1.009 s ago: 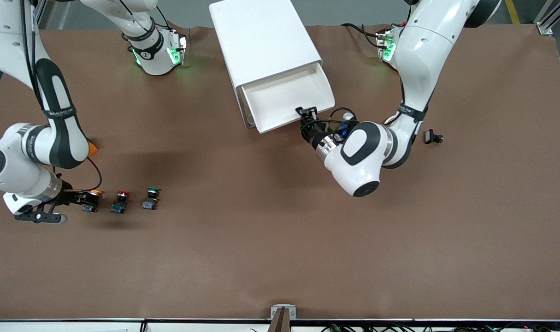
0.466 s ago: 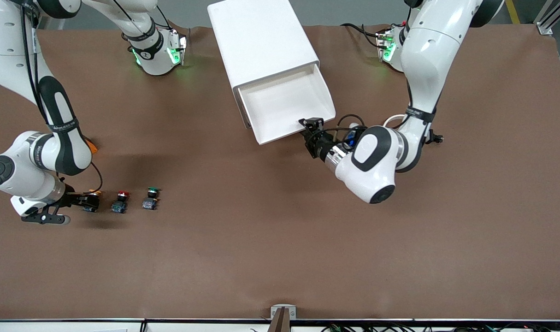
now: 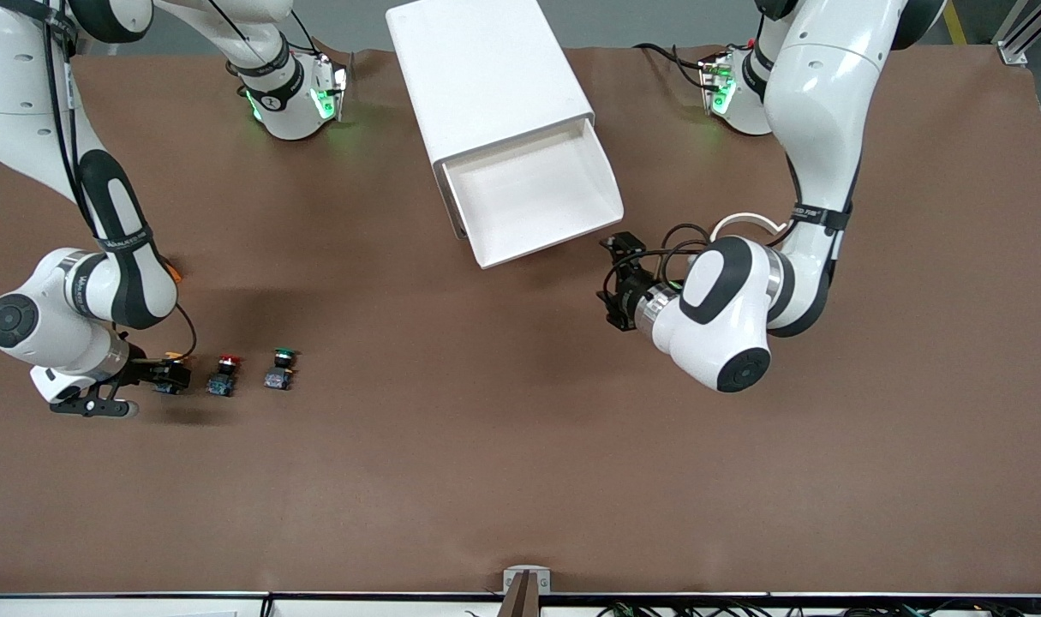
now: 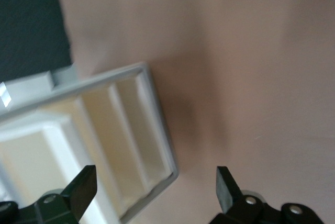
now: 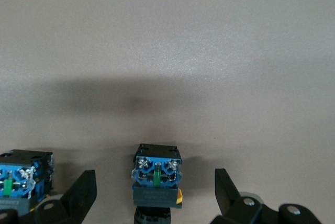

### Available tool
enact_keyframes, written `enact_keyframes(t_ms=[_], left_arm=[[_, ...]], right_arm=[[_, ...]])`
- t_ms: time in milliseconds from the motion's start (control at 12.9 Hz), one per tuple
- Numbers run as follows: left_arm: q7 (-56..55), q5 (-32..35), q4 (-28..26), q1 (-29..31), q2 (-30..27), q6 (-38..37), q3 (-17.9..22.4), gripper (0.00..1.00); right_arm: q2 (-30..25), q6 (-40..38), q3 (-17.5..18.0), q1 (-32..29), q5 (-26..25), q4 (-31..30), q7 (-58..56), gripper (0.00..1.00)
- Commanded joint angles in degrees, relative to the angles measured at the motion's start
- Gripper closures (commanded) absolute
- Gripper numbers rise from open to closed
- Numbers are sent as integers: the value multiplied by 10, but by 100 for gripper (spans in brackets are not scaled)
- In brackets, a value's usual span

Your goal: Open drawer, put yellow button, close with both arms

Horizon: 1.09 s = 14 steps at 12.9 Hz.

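Note:
The top drawer (image 3: 533, 193) of the white cabinet (image 3: 486, 77) stands pulled out, and its tray holds nothing. My left gripper (image 3: 611, 276) is open over the table, a little off the drawer's front corner nearest the left arm. In the left wrist view (image 4: 155, 188) that corner of the drawer (image 4: 157, 130) shows between the spread fingers. My right gripper (image 3: 167, 375) is open and low around the yellow button (image 3: 175, 357). In the right wrist view (image 5: 155, 188) the yellow button (image 5: 157, 174) stands between the fingers (image 5: 84, 187), and neither finger touches it.
A red-capped button (image 3: 224, 375) and a green-capped button (image 3: 281, 368) stand in a row beside the yellow one, toward the left arm's end. The red one's base shows in the right wrist view (image 5: 21, 177). A small orange part (image 3: 172, 273) lies by the right arm's elbow.
My left gripper has let go of the drawer front and drawn away toward the front camera; the drawer stays open. My right gripper has settled slightly lower around the yellow button.

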Motion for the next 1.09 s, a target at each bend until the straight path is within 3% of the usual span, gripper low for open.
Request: enact_keyframes(t_ms=[0, 155, 233, 310, 698, 1009], left_arm=[[102, 145, 36, -12, -12, 16, -2, 0], [193, 240, 36, -11, -19, 29, -1, 0], [227, 261, 36, -9, -22, 29, 1, 0], [263, 267, 36, -4, -39, 30, 5, 0], [546, 322, 34, -1, -88, 45, 51, 0], [689, 332, 19, 36, -133, 46, 49, 0]], right_arm=[[11, 3, 9, -11, 21, 11, 0, 0], [13, 3, 9, -16, 21, 11, -5, 46], [15, 2, 9, -16, 21, 11, -6, 78], [15, 2, 9, -15, 21, 11, -6, 100], [5, -24, 10, -9, 23, 12, 5, 100], [-100, -211, 26, 31, 35, 28, 124, 100]])
